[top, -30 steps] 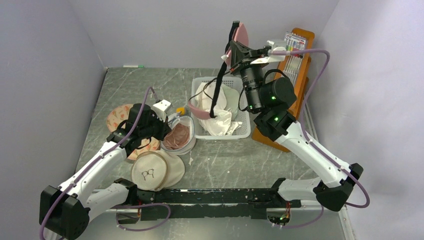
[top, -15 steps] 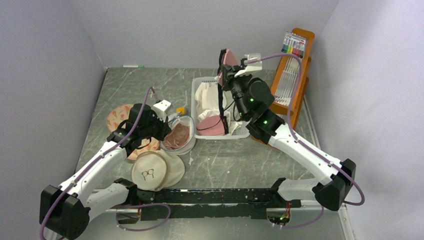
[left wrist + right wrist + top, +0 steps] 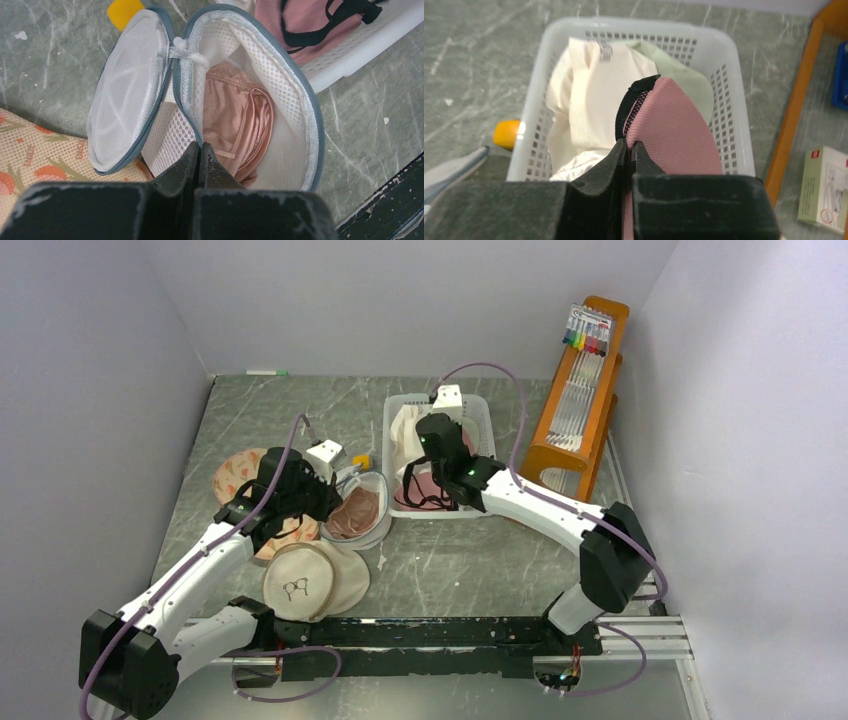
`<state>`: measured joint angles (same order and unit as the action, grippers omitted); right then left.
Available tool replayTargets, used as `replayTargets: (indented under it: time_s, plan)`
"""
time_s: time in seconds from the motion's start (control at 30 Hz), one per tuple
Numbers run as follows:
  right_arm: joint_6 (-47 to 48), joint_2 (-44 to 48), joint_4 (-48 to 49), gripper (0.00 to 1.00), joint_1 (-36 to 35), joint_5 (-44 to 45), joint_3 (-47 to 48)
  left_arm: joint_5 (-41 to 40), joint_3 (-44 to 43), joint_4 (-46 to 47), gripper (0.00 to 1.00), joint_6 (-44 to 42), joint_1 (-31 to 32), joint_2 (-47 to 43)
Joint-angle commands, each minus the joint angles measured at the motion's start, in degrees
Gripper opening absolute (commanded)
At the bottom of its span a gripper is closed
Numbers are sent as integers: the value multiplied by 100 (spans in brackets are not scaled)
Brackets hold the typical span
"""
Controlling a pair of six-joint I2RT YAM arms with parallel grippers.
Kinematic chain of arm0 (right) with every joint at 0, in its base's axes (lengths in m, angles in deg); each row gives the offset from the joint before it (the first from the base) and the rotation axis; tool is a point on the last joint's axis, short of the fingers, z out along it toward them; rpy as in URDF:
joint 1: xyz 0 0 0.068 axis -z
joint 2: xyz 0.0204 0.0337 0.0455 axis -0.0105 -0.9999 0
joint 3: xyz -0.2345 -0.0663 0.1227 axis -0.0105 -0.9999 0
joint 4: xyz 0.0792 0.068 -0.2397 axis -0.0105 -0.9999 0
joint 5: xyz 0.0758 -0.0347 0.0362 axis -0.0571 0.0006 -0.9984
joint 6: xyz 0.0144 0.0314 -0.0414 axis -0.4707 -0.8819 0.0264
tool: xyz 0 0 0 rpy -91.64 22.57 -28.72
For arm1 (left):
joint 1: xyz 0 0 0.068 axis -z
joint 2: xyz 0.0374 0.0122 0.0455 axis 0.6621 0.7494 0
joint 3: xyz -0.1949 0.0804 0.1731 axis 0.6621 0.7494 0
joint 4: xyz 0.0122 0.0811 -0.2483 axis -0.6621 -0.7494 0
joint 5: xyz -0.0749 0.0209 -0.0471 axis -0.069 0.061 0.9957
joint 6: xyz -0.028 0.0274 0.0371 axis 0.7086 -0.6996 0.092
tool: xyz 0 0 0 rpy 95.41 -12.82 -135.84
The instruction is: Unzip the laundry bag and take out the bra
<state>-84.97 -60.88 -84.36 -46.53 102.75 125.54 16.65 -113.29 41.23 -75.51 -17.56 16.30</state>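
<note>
Shows a grey marbled table (image 3: 450, 560) from above, the working area lying across its middle. At far left: a cream pad (image 3: 232, 475) with orange flowers, and below it a beige round pouch (image 3: 300, 582) printed with black glasses, both lying aside, no part of the job. Just right of these, at centre left: the left gripper (image 3: 198, 150), fingers pressed together and clamped on the near rim of the laundry bag (image 3: 280, 75). Appears to pin the white mesh drum to the table and hold its mouth open for emptying. Bag already unzipped, round lid (image 3: 125, 90) flopped to the left on the grey-blue zipper band, a pink satin piece (image 3: 235, 122) with a lace edge lying inside. Just above the bag, a small yellow object (image 3: 122, 11) on the table. At centre: a white slotted basket (image 3: 639, 22) holding white garments (image 3: 589, 90) and a pale-green one (image 3: 684, 70). Above it, the right gripper (image 3: 629, 147), fingers shut tight on the black-trimmed edge of the bra (image 3: 674, 135). Dusty-pink cup and black straps low in the bottom end of the basket, clear of the bag, so probably held there ready for letting go. At upper right: an orange wooden rack (image 3: 580, 390) against the wall, well apart from both grippers.
</note>
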Motion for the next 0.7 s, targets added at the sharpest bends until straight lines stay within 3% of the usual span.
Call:
replayTargets:
  time_s: [0.0,0.43,0.53,0.67]
  plan:
    - [-713,-202,-143,0,99,78,-230,-100,-173,-20,7,35,55,-70]
    - [-1589,-1545,535,0,403,-571,-827,-106,-116,94,7,28,62,-313]
    - [-1479,-1302,522,9,418,-642,-819,-83,-110,125,7,17,59,-363]
    - [-1144,-489,941,37,412,-806,-1176,-36,-116,142,7,15,62,-374]
